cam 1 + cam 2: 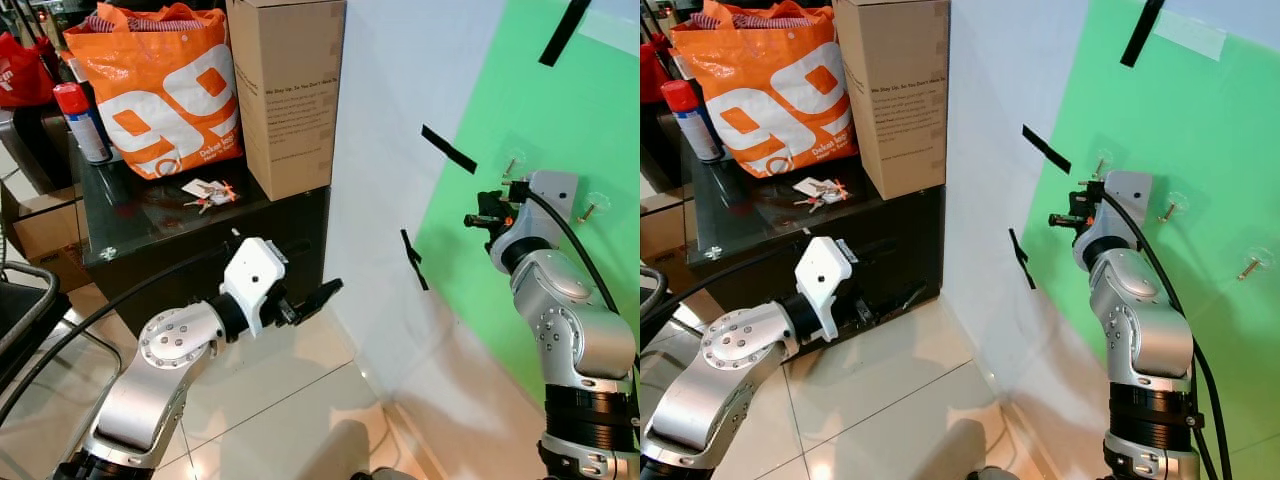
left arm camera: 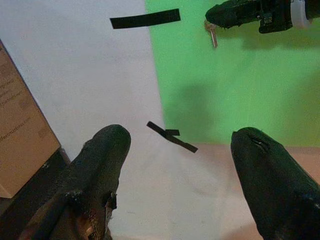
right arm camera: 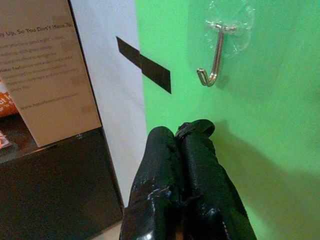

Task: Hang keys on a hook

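1. Right gripper (image 3: 187, 137) raised at the right of the frame against the green panel (image 1: 530, 90), fingers pressed together, just below the nearest metal hook (image 3: 215, 57) on its clear suction mount.
2. Seen from the left wrist: a small key (image 2: 212, 36) dangling from those closed fingertips, close to the green surface.
3. Left gripper (image 1: 310, 300) held low at centre-left, fingers spread apart, empty, pointing toward the white wall (image 1: 400, 120).
4. Further hooks (image 1: 1250, 265) spaced along the panel to the right.
5. Upper left: a bunch of keys (image 1: 210, 192) lying on the black cabinet (image 1: 150, 225), in front of the orange bag (image 1: 160, 85), beside the cardboard box (image 1: 290, 90).
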Controlling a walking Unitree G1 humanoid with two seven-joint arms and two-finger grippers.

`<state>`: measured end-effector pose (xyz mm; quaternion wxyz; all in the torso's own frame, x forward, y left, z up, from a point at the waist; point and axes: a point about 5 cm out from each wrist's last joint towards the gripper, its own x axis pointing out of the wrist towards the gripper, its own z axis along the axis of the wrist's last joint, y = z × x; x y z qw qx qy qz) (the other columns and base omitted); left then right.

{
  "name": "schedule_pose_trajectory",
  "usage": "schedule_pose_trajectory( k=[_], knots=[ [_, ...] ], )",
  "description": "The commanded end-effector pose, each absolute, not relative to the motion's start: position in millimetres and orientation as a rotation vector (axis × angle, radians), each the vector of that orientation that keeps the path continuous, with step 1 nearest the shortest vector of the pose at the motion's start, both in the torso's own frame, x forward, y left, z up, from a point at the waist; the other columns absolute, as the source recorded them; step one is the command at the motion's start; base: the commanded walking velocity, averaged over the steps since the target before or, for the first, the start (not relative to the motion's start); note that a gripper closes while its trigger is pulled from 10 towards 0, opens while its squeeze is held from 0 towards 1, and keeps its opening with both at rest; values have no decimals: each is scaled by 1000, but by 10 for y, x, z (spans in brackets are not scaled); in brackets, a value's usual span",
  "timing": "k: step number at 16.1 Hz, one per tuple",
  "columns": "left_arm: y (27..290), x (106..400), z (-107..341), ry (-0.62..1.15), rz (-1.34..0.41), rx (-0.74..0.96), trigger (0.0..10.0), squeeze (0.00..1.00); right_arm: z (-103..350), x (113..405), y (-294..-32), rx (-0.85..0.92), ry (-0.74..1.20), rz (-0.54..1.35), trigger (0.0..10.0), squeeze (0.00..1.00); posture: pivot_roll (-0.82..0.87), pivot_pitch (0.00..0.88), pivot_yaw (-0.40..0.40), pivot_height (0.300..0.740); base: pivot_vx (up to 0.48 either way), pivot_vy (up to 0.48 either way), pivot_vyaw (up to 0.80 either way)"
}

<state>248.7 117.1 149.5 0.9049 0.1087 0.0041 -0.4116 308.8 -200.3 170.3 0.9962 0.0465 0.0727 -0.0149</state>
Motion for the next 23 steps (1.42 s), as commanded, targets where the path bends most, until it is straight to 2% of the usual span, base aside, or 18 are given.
schedule_pose_trajectory(
  k=[1, 11, 16, 23],
  knots=[
    [1169, 2486, 1505, 14, -860, 235, 10000, 0, 1716, 3071, -2021, 108, 149, -29, 10000, 0, -37, 0, -27, 740, 0, 0, 0],
    [1165, 2483, 1510, 11, -863, 238, 10000, 0, 2107, 3069, -1919, 167, -91, 78, 10000, 0, -37, 0, -25, 740, 0, 0, 0],
    [1163, 2483, 1505, 11, -864, 239, 10000, 0, 1961, 3155, -1975, 115, 17, 25, 10000, 0, -33, 0, -28, 740, 0, 0, 0],
    [1165, 2477, 1497, 13, -867, 241, 10000, 0, 1888, 3135, -2084, 191, 50, -52, 10000, 0, -34, 0, -24, 740, 0, 0, 0]
  ],
)
